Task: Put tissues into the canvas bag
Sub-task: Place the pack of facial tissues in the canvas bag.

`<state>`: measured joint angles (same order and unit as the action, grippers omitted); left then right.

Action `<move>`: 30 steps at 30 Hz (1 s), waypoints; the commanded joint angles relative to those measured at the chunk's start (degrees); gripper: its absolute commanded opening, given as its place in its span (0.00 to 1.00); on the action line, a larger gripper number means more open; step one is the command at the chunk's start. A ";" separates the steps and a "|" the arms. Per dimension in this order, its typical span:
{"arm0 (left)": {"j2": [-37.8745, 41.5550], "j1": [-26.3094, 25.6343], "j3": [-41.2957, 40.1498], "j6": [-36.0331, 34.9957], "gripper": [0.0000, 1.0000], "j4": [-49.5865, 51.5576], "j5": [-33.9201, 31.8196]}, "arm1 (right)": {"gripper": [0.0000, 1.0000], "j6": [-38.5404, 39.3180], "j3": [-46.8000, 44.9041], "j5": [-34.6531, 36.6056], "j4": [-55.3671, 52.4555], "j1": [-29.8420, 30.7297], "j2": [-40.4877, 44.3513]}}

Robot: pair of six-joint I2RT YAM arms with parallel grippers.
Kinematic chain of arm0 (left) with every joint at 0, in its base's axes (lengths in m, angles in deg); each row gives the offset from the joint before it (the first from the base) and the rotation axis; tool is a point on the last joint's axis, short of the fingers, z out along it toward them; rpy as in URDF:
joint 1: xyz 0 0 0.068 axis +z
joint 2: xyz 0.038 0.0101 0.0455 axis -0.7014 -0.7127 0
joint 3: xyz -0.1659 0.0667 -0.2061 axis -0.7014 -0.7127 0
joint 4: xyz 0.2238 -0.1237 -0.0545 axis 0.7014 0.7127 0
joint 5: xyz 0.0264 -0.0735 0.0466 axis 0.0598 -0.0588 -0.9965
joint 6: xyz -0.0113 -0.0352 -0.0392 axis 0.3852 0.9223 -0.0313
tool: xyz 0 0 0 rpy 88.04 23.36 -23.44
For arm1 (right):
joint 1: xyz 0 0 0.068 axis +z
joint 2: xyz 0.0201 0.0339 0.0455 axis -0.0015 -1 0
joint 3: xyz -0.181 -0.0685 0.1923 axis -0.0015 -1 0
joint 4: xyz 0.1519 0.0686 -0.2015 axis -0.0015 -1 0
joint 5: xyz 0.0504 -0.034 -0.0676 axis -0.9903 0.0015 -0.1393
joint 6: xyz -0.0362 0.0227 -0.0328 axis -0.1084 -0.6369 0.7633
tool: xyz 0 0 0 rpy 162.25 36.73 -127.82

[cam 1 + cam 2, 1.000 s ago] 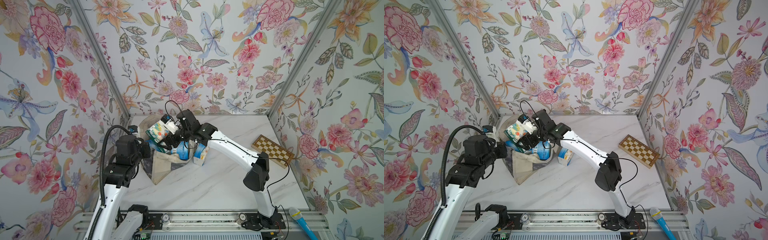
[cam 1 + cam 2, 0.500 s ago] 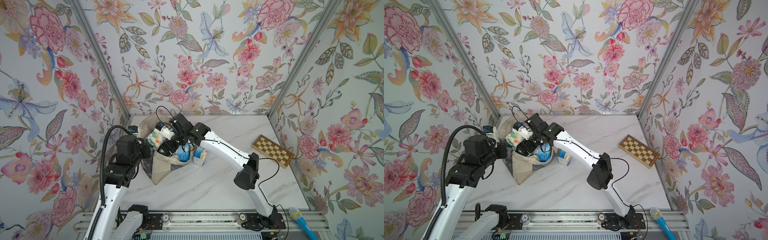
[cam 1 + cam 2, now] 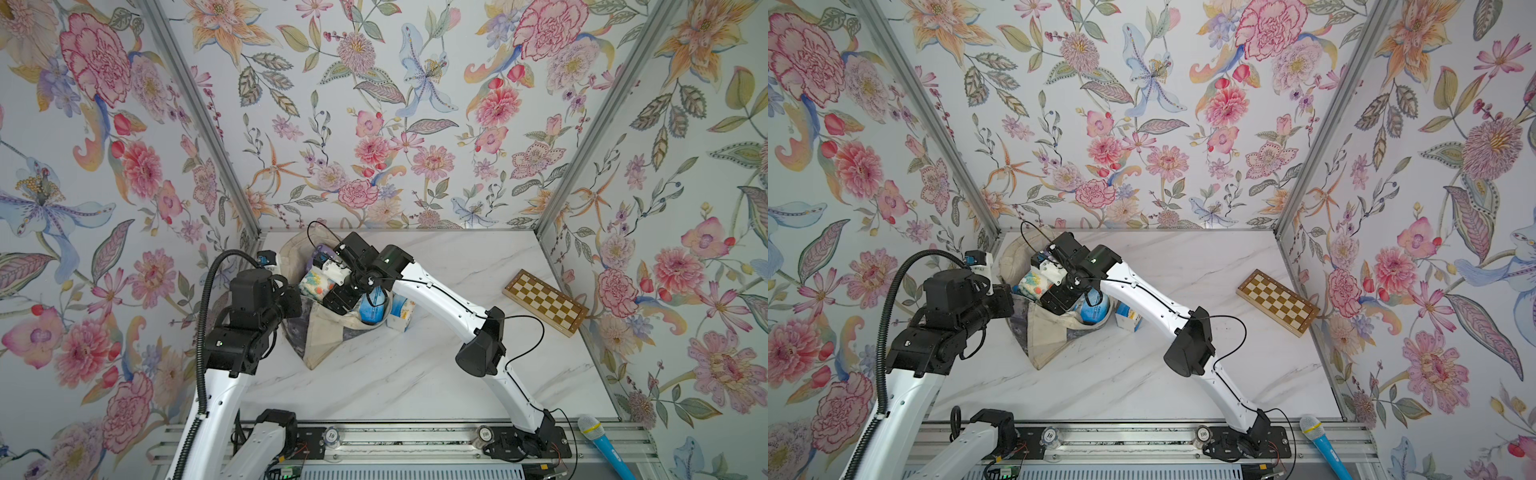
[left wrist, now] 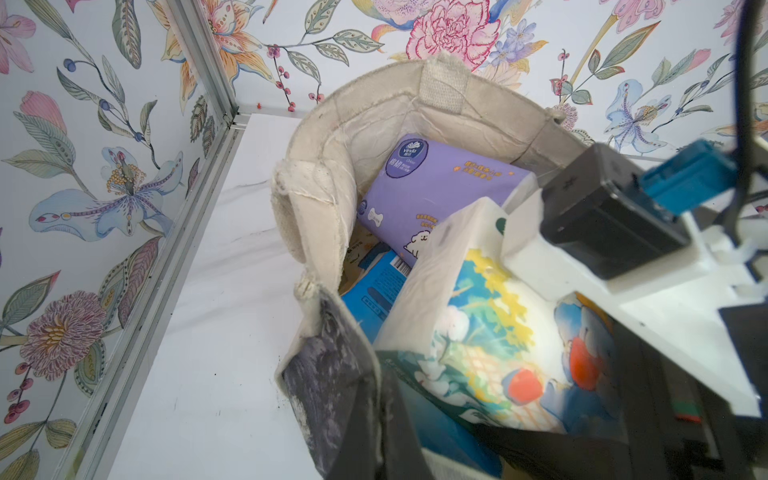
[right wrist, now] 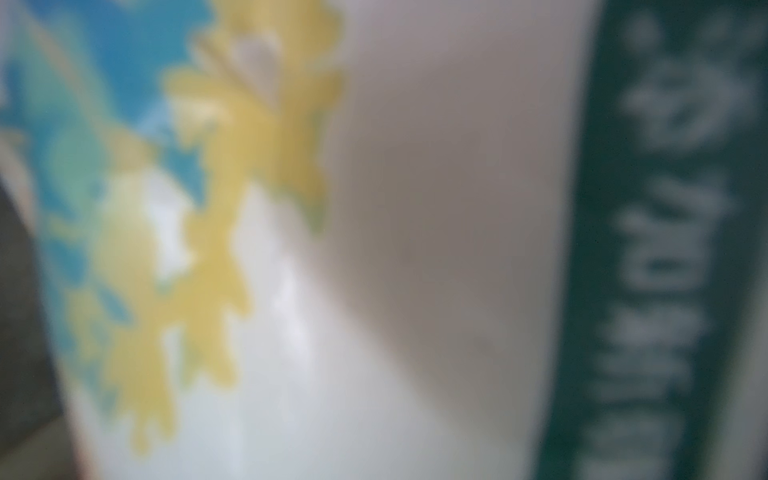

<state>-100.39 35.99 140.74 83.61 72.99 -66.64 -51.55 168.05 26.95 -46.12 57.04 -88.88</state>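
marble worktop (image 3: 415,374) seen from above, read left to right. left end effector (image 4: 370,419): clenched on the rim of the canvas bag (image 3: 326,338), at the edge of its dark printed panel. in both top views the left wrist hides the jaws. the canvas bag sits near the far left corner of the worktop with its mouth open upward and its lower part slumped toward the middle of the worktop. inside it, in the left wrist view, are a lavender pack (image 4: 432,187) against the far wall, a blue pack (image 4: 378,286) lower down by the near wall, and a cartoon pack (image 4: 478,332) tilted on top. right end effector (image 3: 328,289): set on the cartoon pack at the bag mouth with its jaws wide. whether it grips the pack cannot be told, as the right wrist view shows only the wrapper, blurred and very near. a round-print pack (image 3: 372,307) shows at the right side of the mouth. a loose pack (image 3: 401,313) stands on the worktop just beside the bag. chessboard (image 3: 544,301): flat and askew at the right edge. blue microphone (image 3: 602,444): on the rail off the front right corner.
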 commanded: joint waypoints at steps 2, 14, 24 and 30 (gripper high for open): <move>0.30 -0.23 4.04 -0.05 0.00 -4.78 0.18 | 0.88 1.63 0.07 12.69 -11.46 -1.70 -6.09; 0.01 -0.24 3.29 -0.04 0.00 -5.28 0.08 | 0.97 3.92 3.01 6.64 -8.79 -3.69 -2.60; 0.13 -0.28 2.71 -0.45 0.00 -5.02 -0.51 | 0.99 2.10 2.98 -11.57 -0.93 -5.52 4.31; 0.11 -0.22 2.51 -0.62 0.00 -5.10 -0.70 | 0.99 -0.22 2.97 -23.21 1.03 -8.58 6.95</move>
<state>-100.98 35.90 141.48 83.59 72.19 -65.70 -50.00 171.11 12.04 -46.39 49.63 -86.21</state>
